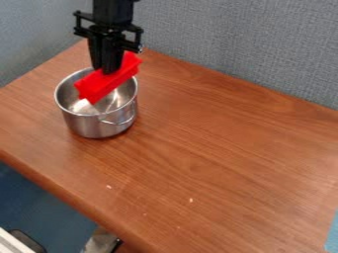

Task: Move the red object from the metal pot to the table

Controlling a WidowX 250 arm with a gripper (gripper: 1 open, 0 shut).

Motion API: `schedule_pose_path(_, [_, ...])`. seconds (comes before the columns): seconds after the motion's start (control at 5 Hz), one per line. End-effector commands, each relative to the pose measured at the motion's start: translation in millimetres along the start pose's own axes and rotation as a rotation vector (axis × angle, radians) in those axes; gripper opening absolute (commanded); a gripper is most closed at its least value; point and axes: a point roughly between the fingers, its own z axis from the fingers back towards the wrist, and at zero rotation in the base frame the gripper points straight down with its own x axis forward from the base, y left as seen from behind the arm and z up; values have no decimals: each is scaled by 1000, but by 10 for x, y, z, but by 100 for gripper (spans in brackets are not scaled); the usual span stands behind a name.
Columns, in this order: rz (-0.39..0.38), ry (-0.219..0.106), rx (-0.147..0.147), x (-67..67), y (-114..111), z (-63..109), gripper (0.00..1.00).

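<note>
The black tool (111, 67) is clamped on the small bright red oblong block (106, 79), tilted over the shiny round steel pot (97, 107); bare brown wooden tabletop (224, 138) lies to the right.

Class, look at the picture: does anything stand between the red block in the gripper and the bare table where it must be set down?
Nothing visible does. The gripper holds the red block tilted above the pot, its lower end near the rim. Only that rim lies below it; the table to the right of the pot is bare wood.
</note>
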Motion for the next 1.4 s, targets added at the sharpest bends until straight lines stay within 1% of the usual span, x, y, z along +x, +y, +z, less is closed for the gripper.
schedule_pose_path(0.0, [-24,-129,54,1,-119,461,0])
schedule_pose_path(0.2, [-98,-174,74,93,-410,679,0])
schedule_pose_path(0.4, [-186,-206,79,300,-761,828,0])
schedule_pose_path(0.6, [-271,-208,75,554,-1150,833,0])
schedule_pose_path(0.8, [-316,-193,85,740,-1452,716,0])
schedule_pose_path(1.0, [-329,-175,94,887,-1638,570,0])
schedule_pose_path(1.2, [-338,-165,103,1025,-1687,368,0])
